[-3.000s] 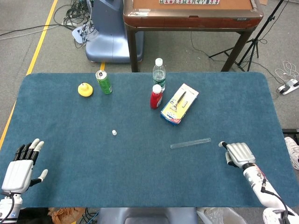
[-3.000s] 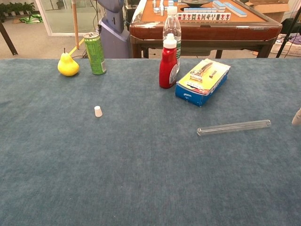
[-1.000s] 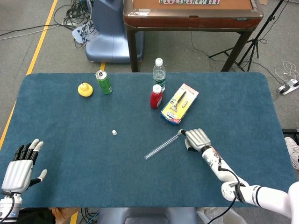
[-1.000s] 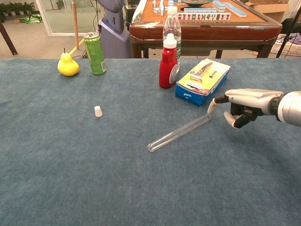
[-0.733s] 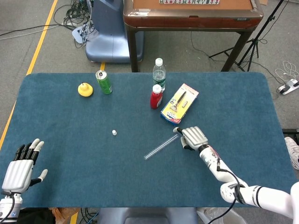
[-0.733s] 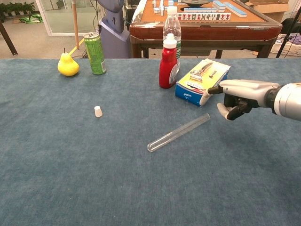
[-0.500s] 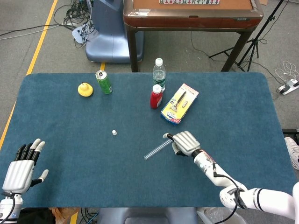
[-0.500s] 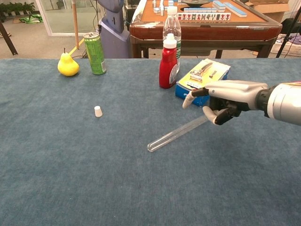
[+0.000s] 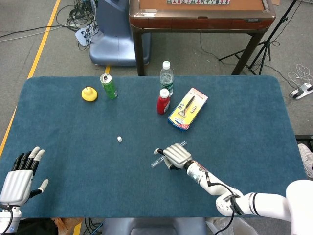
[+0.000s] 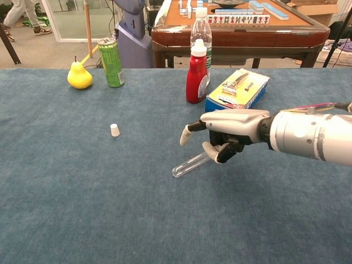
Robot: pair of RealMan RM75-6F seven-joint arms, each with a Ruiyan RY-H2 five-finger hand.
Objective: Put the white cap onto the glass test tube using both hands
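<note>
At lower left the left hand (image 9: 18, 180) rests open, holding nothing. At centre the right hand (image 10: 220, 138) curls over the glass test tube (image 10: 188, 164), seemingly not yet gripping; it could roll aside. Farther left, the white cap (image 10: 114, 130) stands alone on the tabletop (image 10: 82, 209).

I see a matt, napped blue cloth (image 10: 82, 209) covering the table. The glass test tube (image 10: 190, 164) is clear and glossy. The white cap (image 10: 114, 130) looks matt plastic. My right hand (image 10: 225, 135) has a smooth silver shell with a satin sheen, dark joints and pale fingertips (image 10: 186, 137). The green can (image 10: 111, 62) is shiny metal; the red bottle (image 10: 197, 77) is glossy plastic; the box (image 10: 237, 95) is printed card.
</note>
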